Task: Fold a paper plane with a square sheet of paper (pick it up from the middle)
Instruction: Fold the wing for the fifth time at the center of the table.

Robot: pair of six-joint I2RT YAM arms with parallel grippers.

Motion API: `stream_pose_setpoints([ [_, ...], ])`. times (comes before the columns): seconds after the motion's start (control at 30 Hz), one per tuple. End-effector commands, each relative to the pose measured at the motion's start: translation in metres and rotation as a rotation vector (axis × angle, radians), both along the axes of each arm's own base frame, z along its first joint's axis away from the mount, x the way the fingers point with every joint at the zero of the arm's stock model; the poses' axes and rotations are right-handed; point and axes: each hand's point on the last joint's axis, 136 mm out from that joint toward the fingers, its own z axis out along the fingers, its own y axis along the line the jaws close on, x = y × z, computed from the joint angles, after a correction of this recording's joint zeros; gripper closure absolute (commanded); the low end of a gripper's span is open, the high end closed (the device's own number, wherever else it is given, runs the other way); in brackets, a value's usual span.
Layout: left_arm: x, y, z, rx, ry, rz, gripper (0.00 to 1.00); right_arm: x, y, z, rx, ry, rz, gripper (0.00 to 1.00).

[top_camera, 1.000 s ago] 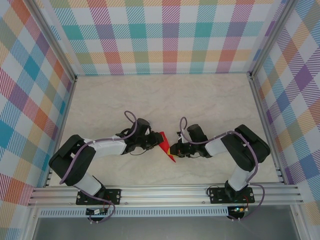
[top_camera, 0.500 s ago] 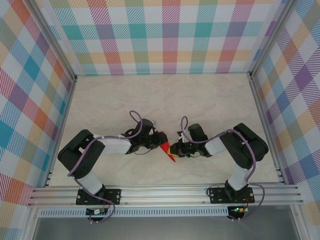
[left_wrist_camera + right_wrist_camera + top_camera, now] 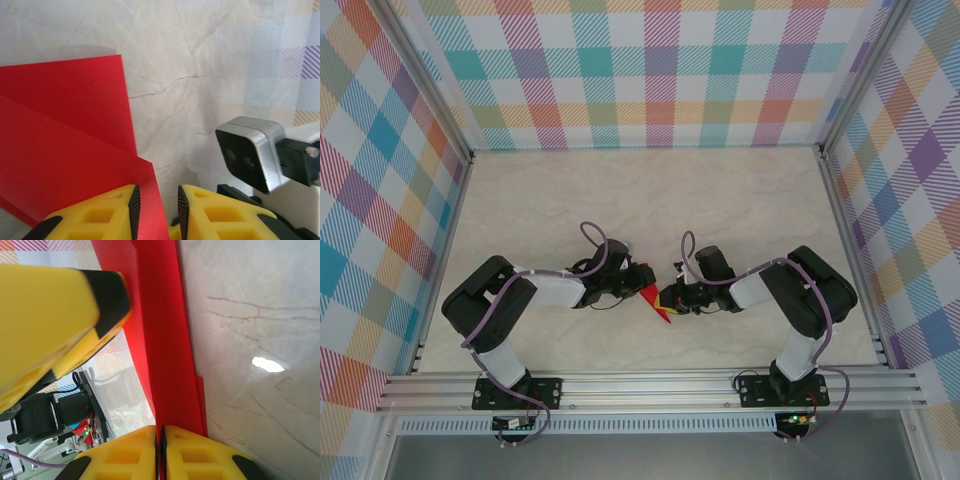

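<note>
Pinching folded red paper [image 3: 160, 340] tight in right gripper [image 3: 160, 434], pads pressed together on it. Straddles the same paper with left gripper [image 3: 159, 200], jaws slightly parted. Under both, pale veined marble-look tabletop [image 3: 650, 190]; beyond them, pastel checked walls [image 3: 650, 70] closing three sides; aluminium rail [image 3: 650, 385] at the arms' bases.

Overhead view: bright, even, diffuse light. The table [image 3: 720, 190] is uniformly lit, with only faint soft shading beneath the arms [image 3: 760, 285]. Focus is sharp throughout, and the side walls [image 3: 380, 200] splay at 9 and 3 o'clock with a wide-angle look.

Left wrist view: the red paper [image 3: 65, 125] is saturated and crisp. A soft grey shadow lies on the table along its upper edge at 11 o'clock. The background at 3 o'clock is pale and washed out.

Right wrist view: a small white glare spot sits on the table at 3 o'clock. The near foreground at 10 o'clock is blurred. The background at 7 o'clock is dim and soft.
</note>
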Motion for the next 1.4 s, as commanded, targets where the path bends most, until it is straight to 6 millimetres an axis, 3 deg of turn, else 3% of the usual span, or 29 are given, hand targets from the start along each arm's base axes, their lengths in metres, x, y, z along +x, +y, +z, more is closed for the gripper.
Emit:
stream_pose_setpoints([
  [0.0, -0.001, 0.004, -0.014, 0.047, -0.003, 0.003, 0.72, 0.006, -0.007, -0.009, -0.062, 0.011, -0.039, 0.87],
  [0.27, 0.001, 0.001, -0.012, 0.046, -0.024, -0.013, 0.72, 0.003, -0.014, -0.02, -0.118, 0.07, -0.079, 0.9],
  [0.43, 0.003, -0.006, 0.019, -0.014, -0.086, -0.036, 0.66, 0.001, -0.018, -0.031, -0.151, 0.113, -0.096, 0.94],
  [0.7, -0.003, 0.019, 0.049, 0.011, -0.156, 0.017, 0.56, 0.0, -0.022, -0.037, -0.182, 0.142, -0.124, 0.96],
  [0.83, -0.009, 0.024, 0.048, 0.02, -0.152, 0.02, 0.55, -0.001, -0.023, -0.039, -0.19, 0.161, -0.137, 0.96],
  [1.37, -0.007, -0.01, 0.017, -0.002, -0.091, -0.055, 0.6, -0.005, -0.025, -0.043, -0.191, 0.195, -0.158, 0.97],
])
